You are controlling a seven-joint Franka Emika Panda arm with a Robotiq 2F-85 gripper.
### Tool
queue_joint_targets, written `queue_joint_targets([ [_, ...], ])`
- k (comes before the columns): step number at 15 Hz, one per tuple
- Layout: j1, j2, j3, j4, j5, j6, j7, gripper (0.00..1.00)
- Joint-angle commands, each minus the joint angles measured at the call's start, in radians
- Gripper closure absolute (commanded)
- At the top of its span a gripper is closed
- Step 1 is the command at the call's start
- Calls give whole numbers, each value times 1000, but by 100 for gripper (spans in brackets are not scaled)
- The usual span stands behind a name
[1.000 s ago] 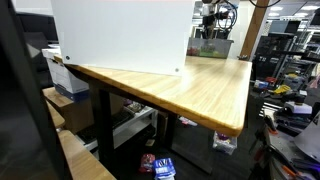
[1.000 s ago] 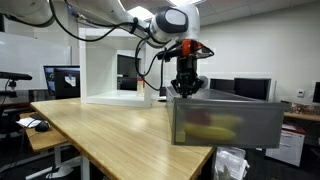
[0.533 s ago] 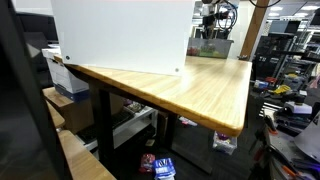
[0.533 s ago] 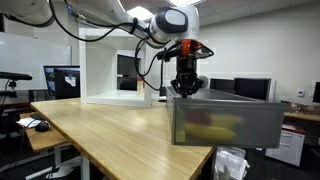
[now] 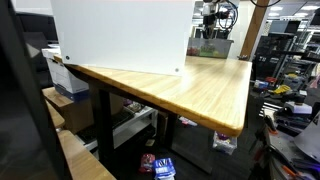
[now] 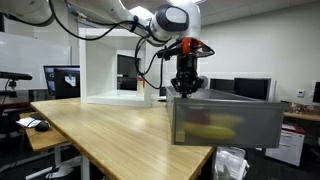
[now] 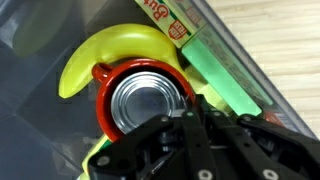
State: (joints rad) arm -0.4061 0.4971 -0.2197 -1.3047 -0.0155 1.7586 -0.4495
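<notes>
Since the table (image 6: 110,125) takes up most of both exterior views, it sets the layout: a long wooden top with a white box (image 6: 100,70) standing at its far side. The box hides much of the scene in an exterior view (image 5: 120,35). The arm (image 6: 110,15) reaches over from beyond the box and bends straight down, probably because a bin is easiest to enter from above.

The bin (image 6: 225,122), grey and translucent, stands at the table's near corner, where the arm can reach it. Yellow and green shapes show dimly through its wall. The gripper (image 6: 186,90) hangs at the bin's rim, pointing down into it.

In the wrist view the contents lie loose and close together. A green carton (image 7: 215,70) rests along one wall, likely because its length fits there. A banana (image 7: 100,55) curves round the cup (image 7: 145,100), just beside it and perhaps touching. The cup, red with a shiny metal inside, stands upright near one side of the bin, mouth up, directly under the gripper (image 7: 188,118).

The jaws are nearly closed. They are probably gripping the cup's near rim, where the dark fingers overlap it.
</notes>
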Motion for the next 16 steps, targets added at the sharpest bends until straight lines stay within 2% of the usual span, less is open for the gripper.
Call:
queue_joint_targets([
  [1,-34,-33,33,17,58,-71,-24,98],
  [11,-95,-13,49,164,232,-232,-31,98],
  [16,-106,8,39,198,241,-263,-13,98],
])
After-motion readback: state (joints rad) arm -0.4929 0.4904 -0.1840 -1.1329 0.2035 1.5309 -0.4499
